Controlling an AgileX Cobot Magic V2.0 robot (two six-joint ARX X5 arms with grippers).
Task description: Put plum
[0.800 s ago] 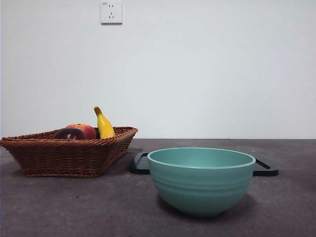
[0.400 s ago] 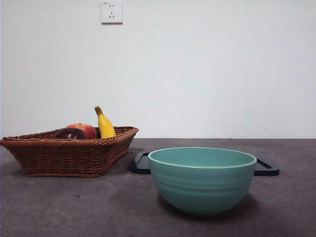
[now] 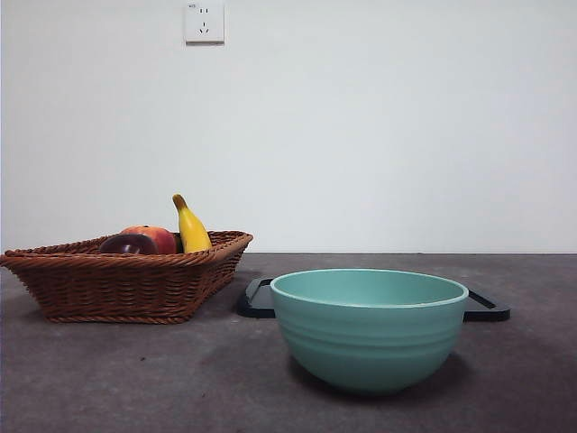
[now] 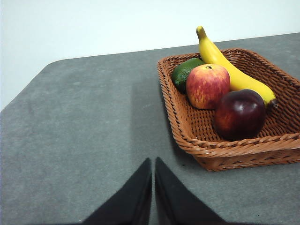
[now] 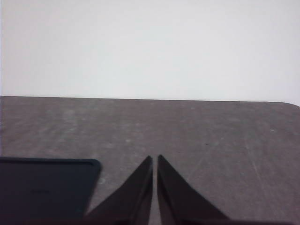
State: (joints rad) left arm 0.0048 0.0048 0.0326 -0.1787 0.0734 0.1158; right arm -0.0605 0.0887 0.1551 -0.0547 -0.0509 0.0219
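Plum (image 4: 240,114) in basket (image 4: 220,150), apart from left gripper (image 4: 153,161)

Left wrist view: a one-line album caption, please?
Shut left pincer faces a wicker basket holding plum, peach, banana and lime.

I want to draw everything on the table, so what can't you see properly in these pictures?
- Green fruit: left wrist view shows part; the peach-like fruit and banana cover the rest. The front view hides it almost entirely.
- Plum: front view shows only its top over the basket rim.
- Black tray: mostly behind the bowl in front view; cut off by the edge in right wrist view.
- Bowl's inside: hidden by its wall.
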